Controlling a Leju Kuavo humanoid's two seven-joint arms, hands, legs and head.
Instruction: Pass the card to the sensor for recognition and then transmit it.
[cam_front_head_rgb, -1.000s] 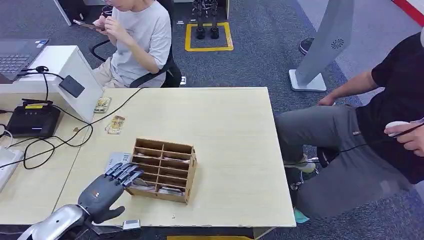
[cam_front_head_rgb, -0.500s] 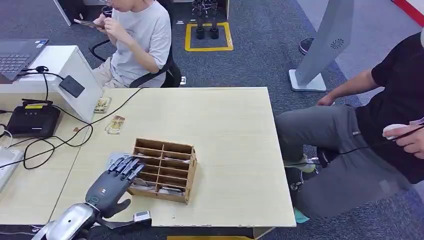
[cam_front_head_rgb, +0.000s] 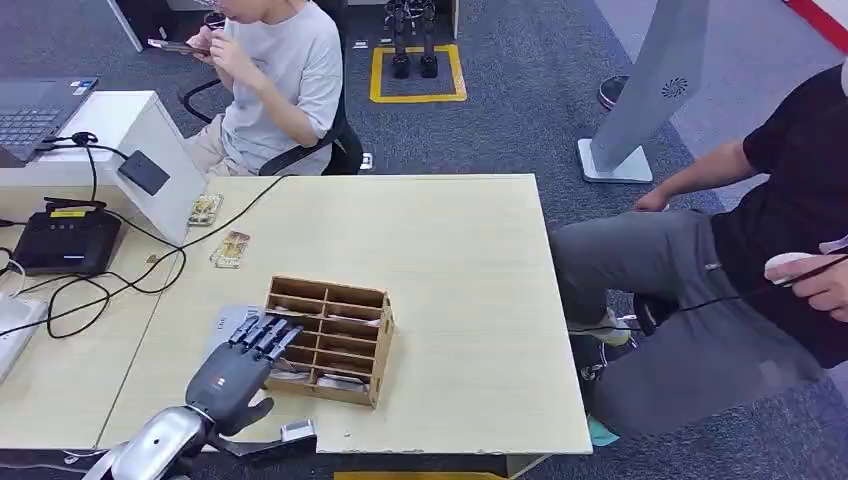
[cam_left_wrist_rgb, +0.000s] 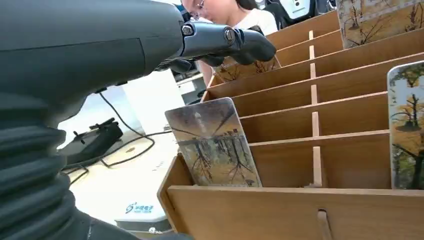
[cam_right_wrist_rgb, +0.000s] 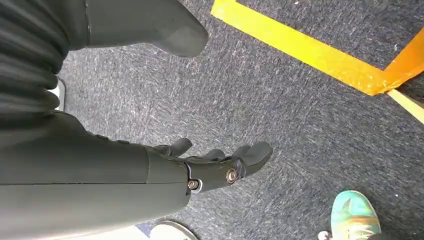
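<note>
Since a second ago the left hand (cam_front_head_rgb: 238, 372) has slid rightward along the near table edge, and its fingers (cam_front_head_rgb: 262, 336) now reach over the left end of the wooden card rack (cam_front_head_rgb: 330, 340); they are straight and apart, holding nothing.

On the far left of the head view, a laptop (cam_front_head_rgb: 35, 108) is cut off by the frame, with a black device (cam_front_head_rgb: 62, 240) and looping cables (cam_front_head_rgb: 100, 290) in front of it. A dark card sensor (cam_front_head_rgb: 143, 172) sits on the sloped face of a white stand (cam_front_head_rgb: 130, 140). Two small cards lie flat on the beige table (cam_front_head_rgb: 460, 260) near the stand, too small to read. A white box beside the rack is partly hidden by the fingers.

In the left wrist view a card (cam_left_wrist_rgb: 214, 142) stands in the rack's near-left compartment, its long axis upright and leaning back, its printed tree picture facing the camera and its lower edge hidden behind the front rail. Another card (cam_left_wrist_rgb: 406, 125) to the right is cut off by the frame. The hand's fingers are above the rack, apart from the card.

Right of the rack the tabletop is bare out to its right edge. A seated person (cam_front_head_rgb: 270, 70) is at the far side, and another person (cam_front_head_rgb: 760, 260) sits to the right.

The right hand (cam_right_wrist_rgb: 215, 162) hangs over grey carpet, fingers loosely spread, empty.
</note>
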